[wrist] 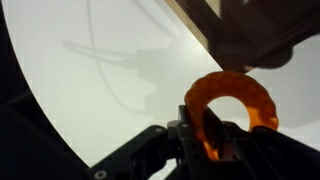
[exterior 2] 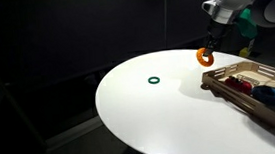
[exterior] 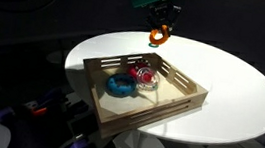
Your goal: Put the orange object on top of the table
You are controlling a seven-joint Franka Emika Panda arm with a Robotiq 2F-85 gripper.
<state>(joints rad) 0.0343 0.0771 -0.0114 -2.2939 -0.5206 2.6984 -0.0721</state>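
Ok, gripper (exterior: 160, 27) is clamped on the orange ring (exterior: 158, 36), pinching one side so the ring hangs below the fingers. In an exterior view the orange ring (exterior 2: 206, 56) sits in the air over the white desk (exterior 2: 151, 111), just beside the corner of the wooden tray (exterior 2: 241, 86), outside it. The wrist view shows the same, with the ring over bare white top. The blue ring (exterior: 121, 85) and red-pink ring (exterior: 145, 77) lie inside the tray. A small green ring (exterior 2: 154, 82) lies on the desk, well apart.

Dark surroundings, harshly lit glaring white table (exterior: 232, 87), soft blurry wrist-view foreground.
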